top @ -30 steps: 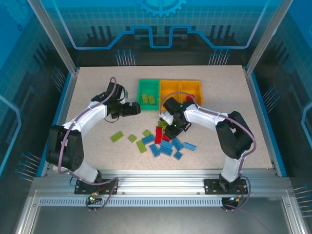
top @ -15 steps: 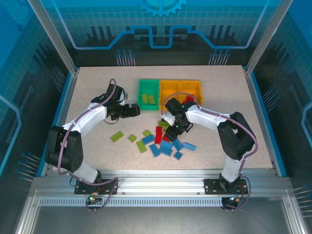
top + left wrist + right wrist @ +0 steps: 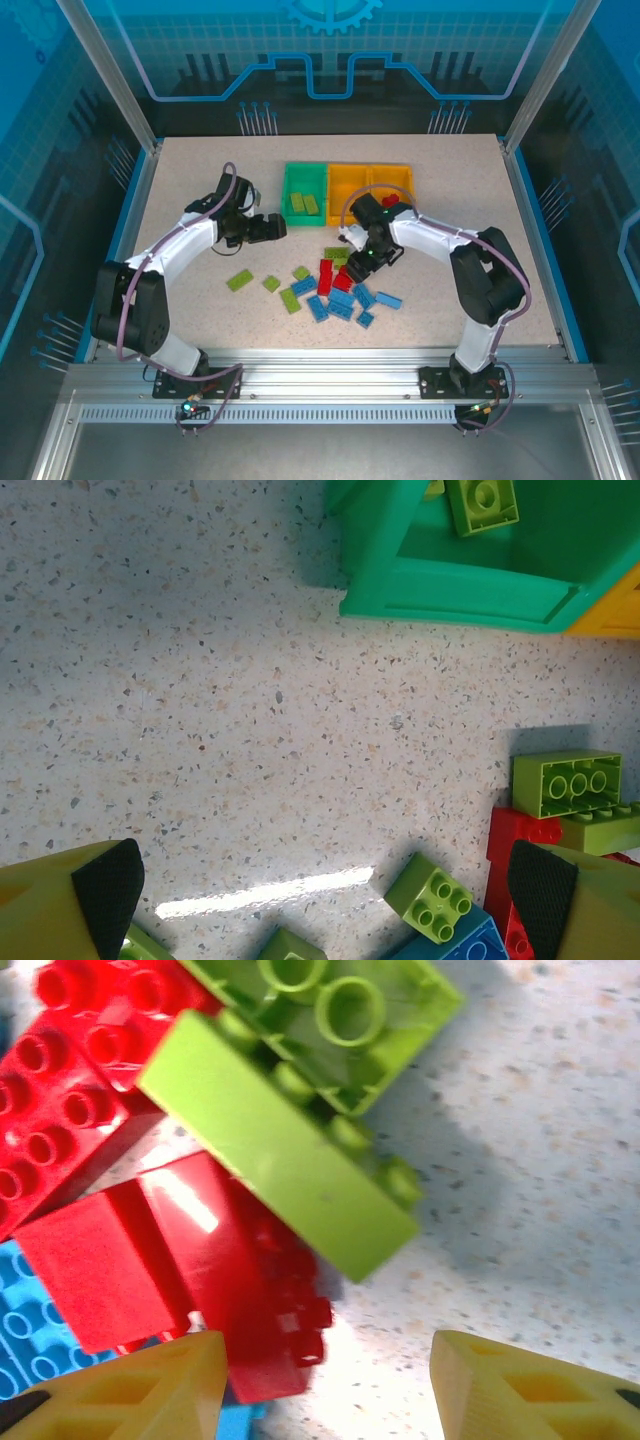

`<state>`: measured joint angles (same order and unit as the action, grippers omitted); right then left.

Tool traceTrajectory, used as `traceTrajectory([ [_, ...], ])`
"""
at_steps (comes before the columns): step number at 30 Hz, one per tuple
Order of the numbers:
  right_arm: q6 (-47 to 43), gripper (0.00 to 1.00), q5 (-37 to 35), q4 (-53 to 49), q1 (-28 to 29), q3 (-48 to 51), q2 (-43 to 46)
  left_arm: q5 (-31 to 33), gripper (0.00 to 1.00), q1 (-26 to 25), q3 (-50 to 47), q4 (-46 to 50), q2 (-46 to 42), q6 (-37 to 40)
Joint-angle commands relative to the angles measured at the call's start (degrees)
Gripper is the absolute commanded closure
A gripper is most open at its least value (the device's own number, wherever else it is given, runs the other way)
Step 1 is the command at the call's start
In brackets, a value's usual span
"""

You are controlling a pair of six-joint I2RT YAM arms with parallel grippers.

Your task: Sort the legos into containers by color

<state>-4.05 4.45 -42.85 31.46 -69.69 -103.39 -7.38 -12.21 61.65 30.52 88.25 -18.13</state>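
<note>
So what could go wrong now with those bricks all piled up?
1. Under the right pincer, a green brick leans on a red brick. Closing there might grab both, or flick the green one away, so colours could get mixed in a bin.
2. The left pincer hangs open next to the same pile, near the green bin. If both arms reach in together, they might bump.

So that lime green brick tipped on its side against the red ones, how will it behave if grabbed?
The lime green plastic brick is probably rigid and light, judging by its hard moulded faces. Resting on its side against the glossy red plastic brick, it would likely slide or topple when nudged.
</note>
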Motion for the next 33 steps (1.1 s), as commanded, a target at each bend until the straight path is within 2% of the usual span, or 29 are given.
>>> traceTrajectory([
  [1, 0.2, 0.43, 2.5, -0.5, -0.5, 0.8, 2.3, -0.7, 0.02, 0.4, -0.8, -0.4, -1.2, -1.3],
  [10, -2.9, 0.44, 3.2, -0.1, 1.4, 2.2, 3.2, -0.8, 0.02, 0.5, -1.3, -0.8, -1.5, -1.6],
  [26, -4.1, 0.46, 1.1, -0.6, 3.7, 0.1, -1.1, -0.4, 0.02, 0.4, -2.5, -0.8, -2.2, -1.5],
  [33, -3.5, 0.54, -0.5, -0.9, 3.9, -2.1, -3.6, -0.2, 0.02, 0.6, -2.9, -0.4, -2.3, -1.6],
])
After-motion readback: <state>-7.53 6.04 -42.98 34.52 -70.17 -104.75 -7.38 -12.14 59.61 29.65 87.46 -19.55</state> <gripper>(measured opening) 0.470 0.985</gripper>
